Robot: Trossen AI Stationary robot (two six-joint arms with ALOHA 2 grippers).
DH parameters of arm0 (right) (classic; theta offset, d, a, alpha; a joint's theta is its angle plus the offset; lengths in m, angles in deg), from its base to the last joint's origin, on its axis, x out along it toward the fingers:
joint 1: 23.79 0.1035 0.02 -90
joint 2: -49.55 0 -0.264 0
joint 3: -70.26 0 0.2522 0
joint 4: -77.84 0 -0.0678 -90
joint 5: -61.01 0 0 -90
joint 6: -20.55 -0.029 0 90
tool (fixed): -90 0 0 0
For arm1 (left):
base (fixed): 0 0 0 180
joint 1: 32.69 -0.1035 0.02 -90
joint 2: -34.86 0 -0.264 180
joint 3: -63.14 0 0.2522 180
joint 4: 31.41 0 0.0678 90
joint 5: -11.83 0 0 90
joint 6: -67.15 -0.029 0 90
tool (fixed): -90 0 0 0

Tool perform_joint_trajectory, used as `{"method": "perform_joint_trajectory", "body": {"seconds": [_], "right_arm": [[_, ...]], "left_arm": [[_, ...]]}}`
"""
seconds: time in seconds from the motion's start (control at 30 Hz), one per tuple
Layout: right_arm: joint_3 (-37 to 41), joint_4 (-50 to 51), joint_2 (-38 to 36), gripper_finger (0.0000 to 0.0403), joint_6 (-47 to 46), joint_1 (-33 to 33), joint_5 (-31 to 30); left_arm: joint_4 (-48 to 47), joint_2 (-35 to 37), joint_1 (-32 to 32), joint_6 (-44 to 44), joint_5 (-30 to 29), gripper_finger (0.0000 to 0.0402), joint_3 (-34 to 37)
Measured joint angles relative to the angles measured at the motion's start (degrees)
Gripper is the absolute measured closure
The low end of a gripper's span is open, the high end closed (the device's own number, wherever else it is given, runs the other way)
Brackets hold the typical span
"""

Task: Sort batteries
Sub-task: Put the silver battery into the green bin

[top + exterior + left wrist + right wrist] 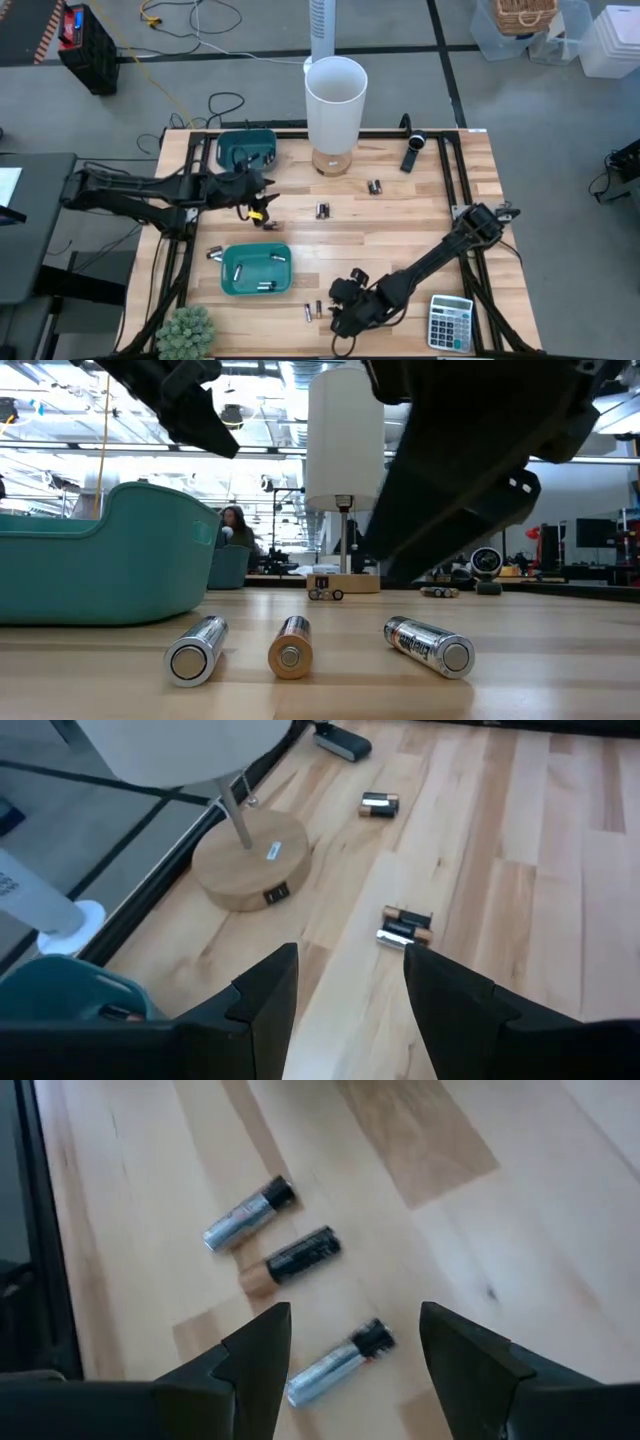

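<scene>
Three batteries (pixel 290 648) are lying side by side at the near edge of the pale wooden table (pixel 400 225), and the right gripper (pixel 355 1342) is hovering just above them with its fingers spread wide and nothing between them. Beside them a teal bin (pixel 256 270) is sitting with a few more cells inside, a calculator (pixel 450 322) is resting at the near right corner and a small green plant (pixel 186 333) at the near left. Farther in, the left gripper (pixel 350 982) is hanging over the table near a second teal bin (pixel 246 147), its fingers parted and empty, with loose batteries lying in pairs on the boards ahead of it. A tall white lamp (pixel 335 100) is standing on a round wooden base at the far edge. Beyond the table, grey floor, cables and storage boxes are showing, and a person (pixel 235 520) is sitting in the workshop behind.
</scene>
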Motion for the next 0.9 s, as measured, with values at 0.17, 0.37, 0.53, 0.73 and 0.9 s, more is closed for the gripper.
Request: {"method": "perform_joint_trajectory", "body": {"seconds": [0.17, 0.37, 0.53, 0.73, 0.9], "right_arm": [[-3.77, 5.82, 3.43, 0.0162, -3.68, 0.55, -0.11], [-5.17, 9.68, 4.43, 0.0162, -6.78, 0.74, -2.58], [-5.17, 9.57, 4.43, 0.0162, -7.12, 0.72, -2.64], [-5.17, 9.5, 4.43, 0.0162, -7.54, 0.74, -2.51], [-5.17, 9.49, 4.43, 0.0162, -8.53, 1.21, -2.56]], "left_arm": [[-0.56, 0.0, 2.31, 1.08, -1.02, 0.0224, 0.0], [-0.55, 0.0, 3.35, 0.81, -3.02, 0.0224, 0.0], [-0.51, 0.0, 3.33, 0.16, -4.68, 0.0224, 0.0], [-0.57, 0.0, 3.33, 0.22, -5.14, 0.0224, 0.0], [-0.97, 0.0, 3.33, 0.85, -5.12, 0.0224, 0.0]]}}
